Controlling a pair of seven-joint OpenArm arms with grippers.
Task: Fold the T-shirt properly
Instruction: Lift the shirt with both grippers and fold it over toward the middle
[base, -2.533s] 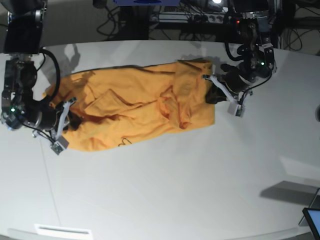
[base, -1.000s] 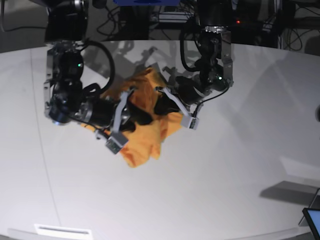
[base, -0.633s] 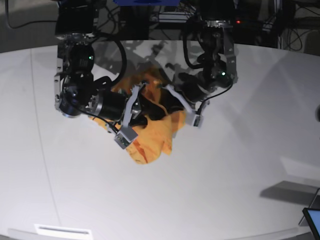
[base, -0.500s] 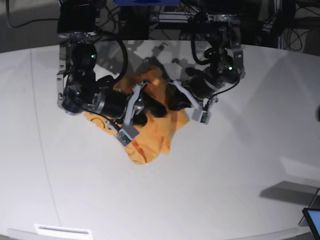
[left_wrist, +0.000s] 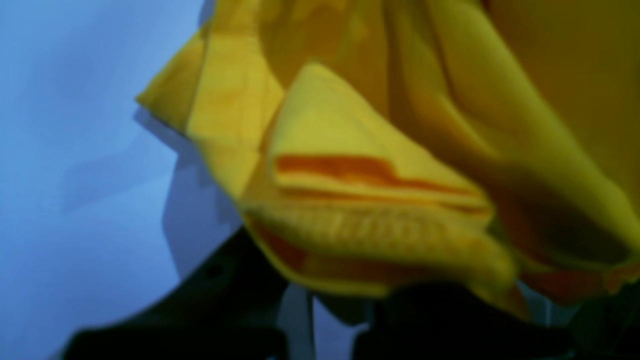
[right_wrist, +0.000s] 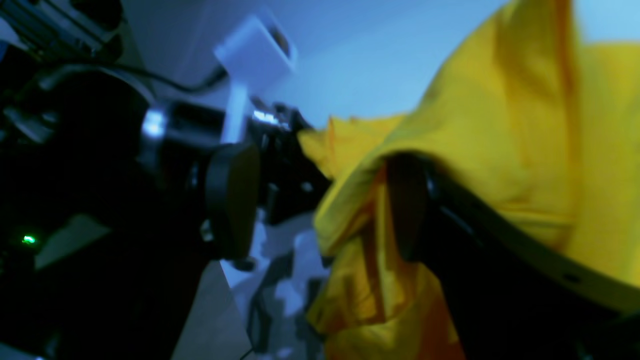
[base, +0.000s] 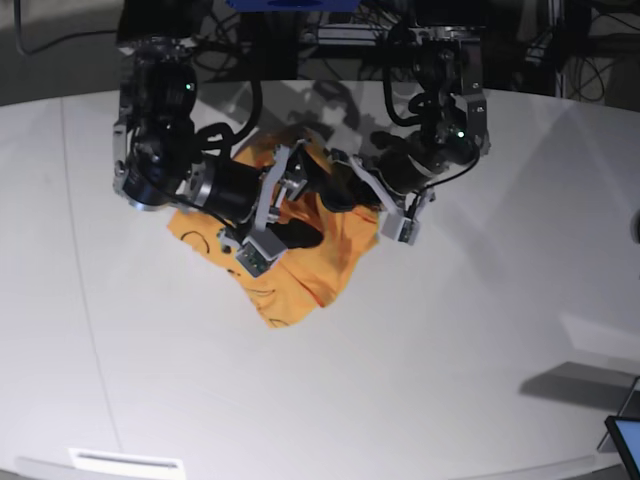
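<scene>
No text could be read. The T-shirt (base: 300, 270) showed only thin dark curved marks on its near left part in the base view, too small to read as letters.

A broad, matte white table (base: 420, 380) fills most of the frame. Behind its far edge, along the top, dark equipment and tangled black cables (base: 590, 55) sit in shadow.

Dim room, soft wrist views

In the base view we see even overhead light on the pale counter (base: 420, 380), arm shadows falling toward the top of the frame, and a curved, distorted far rim. Both wrist views are blue-tinted and blurred; the T-shirt (left_wrist: 380, 150) folds smear, and dark foreground parts along the bottom stay unfocused.
</scene>
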